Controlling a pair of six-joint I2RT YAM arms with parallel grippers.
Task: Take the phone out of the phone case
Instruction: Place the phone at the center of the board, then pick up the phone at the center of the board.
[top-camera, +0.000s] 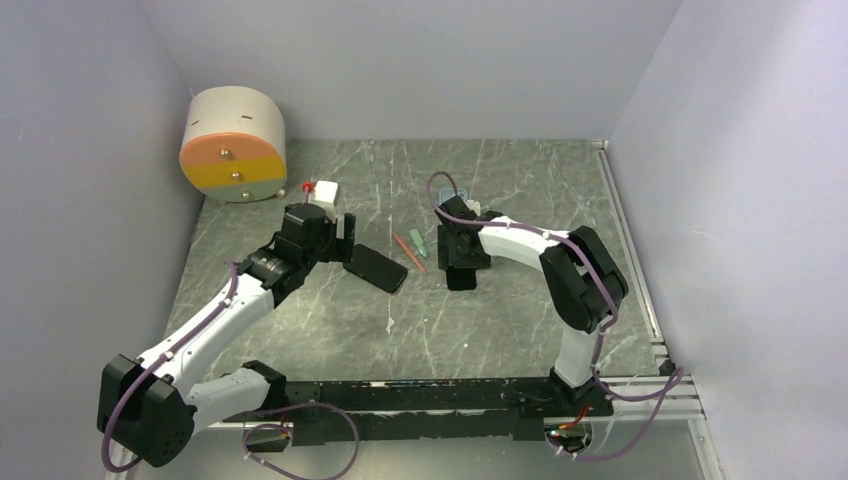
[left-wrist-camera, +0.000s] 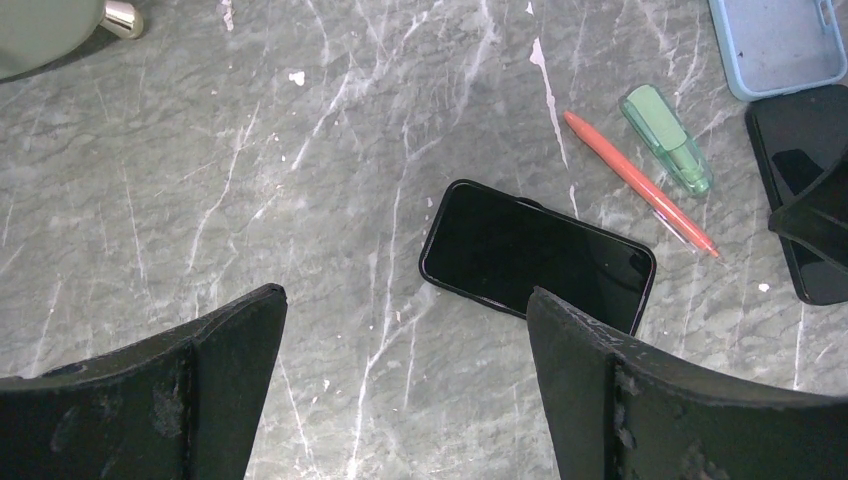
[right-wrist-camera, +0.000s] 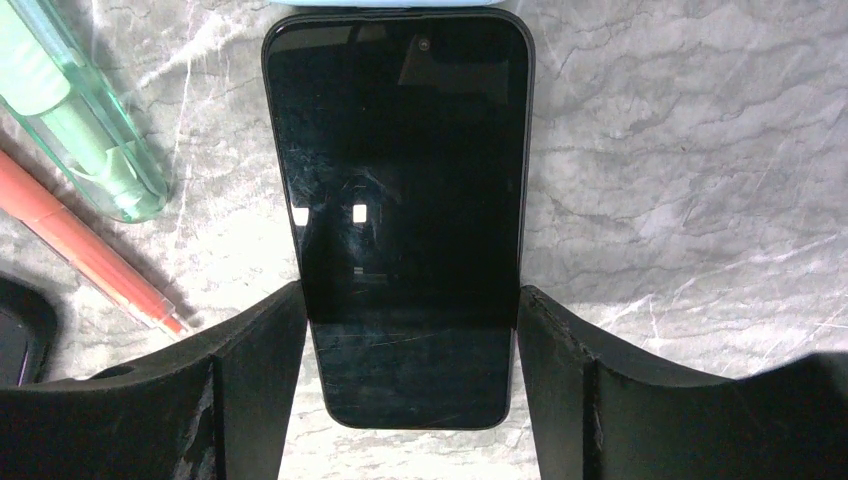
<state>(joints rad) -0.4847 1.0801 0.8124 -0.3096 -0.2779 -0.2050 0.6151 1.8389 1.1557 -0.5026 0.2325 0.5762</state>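
A black phone (right-wrist-camera: 400, 200) lies flat on the marble table, just below the edge of an empty light blue phone case (left-wrist-camera: 785, 45). My right gripper (right-wrist-camera: 410, 290) is down over the phone's lower half, with both fingers pressed against its long sides. It also shows in the top view (top-camera: 462, 262). A second black phone (left-wrist-camera: 537, 258) with a dark rim lies at mid table, also seen in the top view (top-camera: 377, 267). My left gripper (left-wrist-camera: 405, 295) is open and empty above the table, just left of this second phone; it also shows in the top view (top-camera: 345, 235).
An orange pen (left-wrist-camera: 640, 185) and a green highlighter (left-wrist-camera: 668, 140) lie between the two phones. A round drum with an orange and yellow face (top-camera: 232, 145) stands at the back left, with a white cube (top-camera: 325, 192) beside it. Grey walls close in three sides.
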